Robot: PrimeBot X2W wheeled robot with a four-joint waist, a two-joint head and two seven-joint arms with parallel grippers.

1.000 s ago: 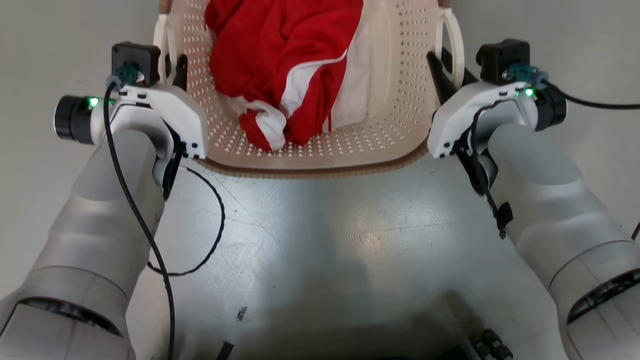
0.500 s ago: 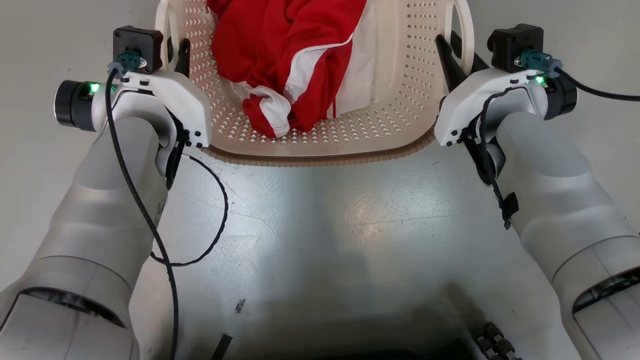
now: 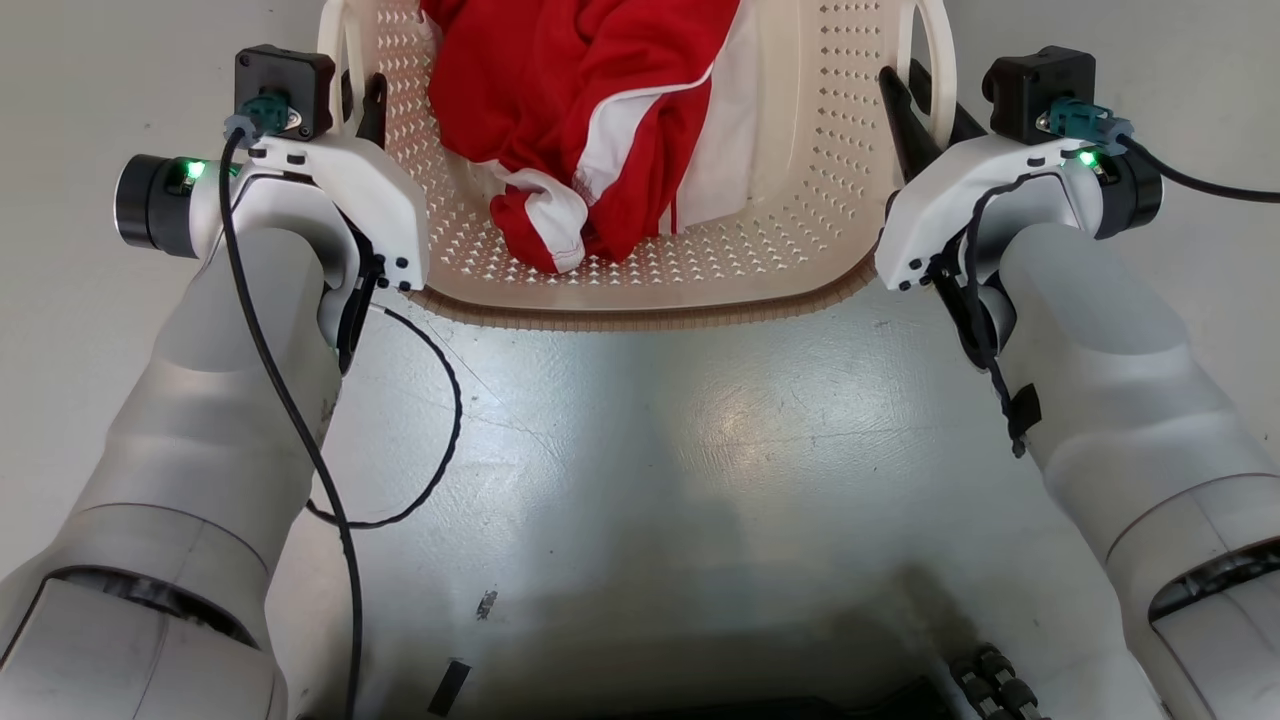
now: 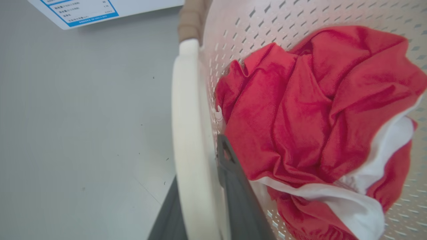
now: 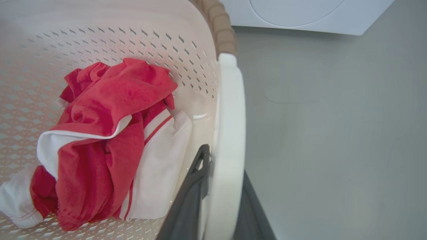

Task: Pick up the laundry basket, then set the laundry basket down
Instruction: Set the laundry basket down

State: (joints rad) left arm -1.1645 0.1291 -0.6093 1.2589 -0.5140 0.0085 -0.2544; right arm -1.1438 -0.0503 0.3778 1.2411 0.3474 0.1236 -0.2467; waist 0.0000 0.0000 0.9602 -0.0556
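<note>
The laundry basket (image 3: 800, 200), cream-white and perforated with a brown woven-look rim, sits at the top of the head view between my two arms. My left gripper (image 3: 360, 95) is shut on the basket's left loop handle (image 4: 188, 116), one dark finger on each side of it. On the other side, my right gripper (image 3: 915, 100) is shut on the right loop handle (image 5: 228, 110) in the same way. A crumpled red and white garment (image 3: 580, 100) lies inside the basket. The far end of the basket is cut off by the top edge of the head view.
A grey floor (image 3: 650, 450) lies under the basket. A large white washing machine (image 5: 300, 13) stands beyond the basket's far right end. A white panel with blue print (image 4: 83, 10) shows beyond the left end. My dark base (image 3: 700, 690) is at the bottom edge.
Both grippers and the basket they hold have shifted a little up the head view, away from my body. The grip on both handles is unchanged.
</note>
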